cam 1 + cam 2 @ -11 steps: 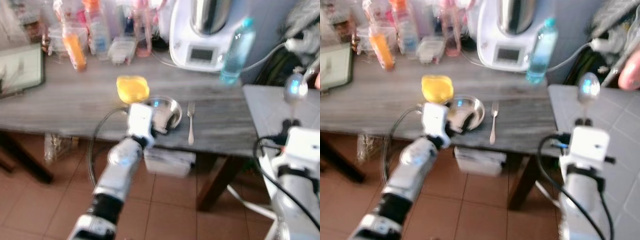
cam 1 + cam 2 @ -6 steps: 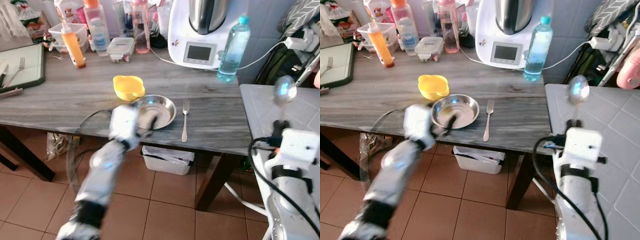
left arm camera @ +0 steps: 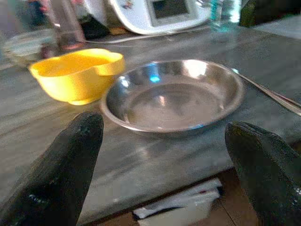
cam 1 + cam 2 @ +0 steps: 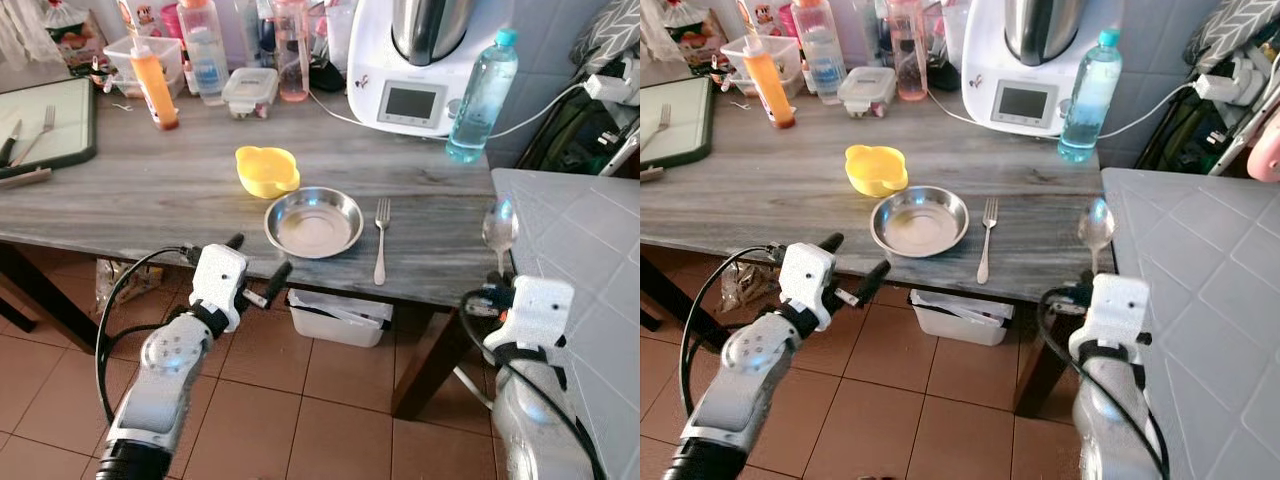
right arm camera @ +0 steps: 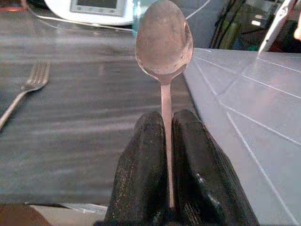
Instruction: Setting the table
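The jaws of the right gripper [image 5: 168, 141] are pressed together on the handle of a spoon [image 5: 164, 42], whose bowl stands up above the 2 fingertips, at the right end of the table [image 4: 150, 190]. The left gripper [image 4: 256, 270] has its jaws wide apart, in front of the table edge, near the steel plate [image 4: 313, 221]. A fork [image 4: 381, 238] lies just right of the plate.

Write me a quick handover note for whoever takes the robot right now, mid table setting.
Left gripper: open, off the table's front edge, facing the steel plate.
Right gripper: shut on the spoon, bowl up, near the table's right end.
Done: plate down, fork lying right of it, yellow bowl behind the plate.
Left: lay the spoon beside the setting.
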Controlling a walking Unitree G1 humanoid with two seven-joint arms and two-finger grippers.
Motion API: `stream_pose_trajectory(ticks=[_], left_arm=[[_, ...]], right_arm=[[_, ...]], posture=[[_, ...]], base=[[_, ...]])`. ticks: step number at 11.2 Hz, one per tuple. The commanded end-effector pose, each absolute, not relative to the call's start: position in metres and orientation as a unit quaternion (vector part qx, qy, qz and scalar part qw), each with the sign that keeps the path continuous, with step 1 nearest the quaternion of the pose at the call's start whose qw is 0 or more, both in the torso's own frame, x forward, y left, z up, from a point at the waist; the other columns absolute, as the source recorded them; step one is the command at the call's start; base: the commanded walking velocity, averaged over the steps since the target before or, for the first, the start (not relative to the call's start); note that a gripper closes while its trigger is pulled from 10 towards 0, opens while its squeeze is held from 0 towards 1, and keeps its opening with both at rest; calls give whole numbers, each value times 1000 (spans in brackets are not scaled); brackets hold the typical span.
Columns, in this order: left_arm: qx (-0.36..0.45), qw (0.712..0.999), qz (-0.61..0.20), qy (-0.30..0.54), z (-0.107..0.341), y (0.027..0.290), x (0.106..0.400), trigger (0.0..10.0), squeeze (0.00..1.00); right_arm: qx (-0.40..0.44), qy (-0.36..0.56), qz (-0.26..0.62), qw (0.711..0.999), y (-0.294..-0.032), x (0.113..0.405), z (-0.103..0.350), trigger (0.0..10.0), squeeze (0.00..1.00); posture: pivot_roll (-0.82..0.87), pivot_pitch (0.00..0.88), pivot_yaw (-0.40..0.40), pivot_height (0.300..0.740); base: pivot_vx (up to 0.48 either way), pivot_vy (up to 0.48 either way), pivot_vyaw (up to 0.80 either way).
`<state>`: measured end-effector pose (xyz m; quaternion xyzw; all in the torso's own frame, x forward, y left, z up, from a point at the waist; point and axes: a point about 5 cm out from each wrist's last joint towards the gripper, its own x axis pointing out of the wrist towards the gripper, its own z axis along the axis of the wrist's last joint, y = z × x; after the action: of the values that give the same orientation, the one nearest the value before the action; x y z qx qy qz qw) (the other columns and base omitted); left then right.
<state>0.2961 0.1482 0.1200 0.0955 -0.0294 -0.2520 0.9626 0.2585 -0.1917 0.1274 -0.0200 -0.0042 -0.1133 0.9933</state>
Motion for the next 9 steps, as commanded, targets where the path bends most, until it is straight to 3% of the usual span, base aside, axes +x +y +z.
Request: stream_pose_trajectory(ticks=[1, 5, 9], left_arm=[[99, 957, -271, -25, 122, 149, 294, 10000, 0], [103, 944, -312, -10, 130, 152, 299, 10000, 0], [100, 934, -344, -7, 133, 147, 298, 10000, 0]], right_arm=[[-18, -12, -116, 993, -197, 264, 131, 10000, 0], [-12, 10, -73, 997, -189, 298, 126, 10000, 0], [36, 10, -14, 999, -152, 313, 129, 10000, 0]], posture=[[104, 149, 15, 740], [123, 166, 14, 740], [135, 168, 13, 740]], base=[[0, 0, 0], [0, 0, 0], [0, 0, 0]])
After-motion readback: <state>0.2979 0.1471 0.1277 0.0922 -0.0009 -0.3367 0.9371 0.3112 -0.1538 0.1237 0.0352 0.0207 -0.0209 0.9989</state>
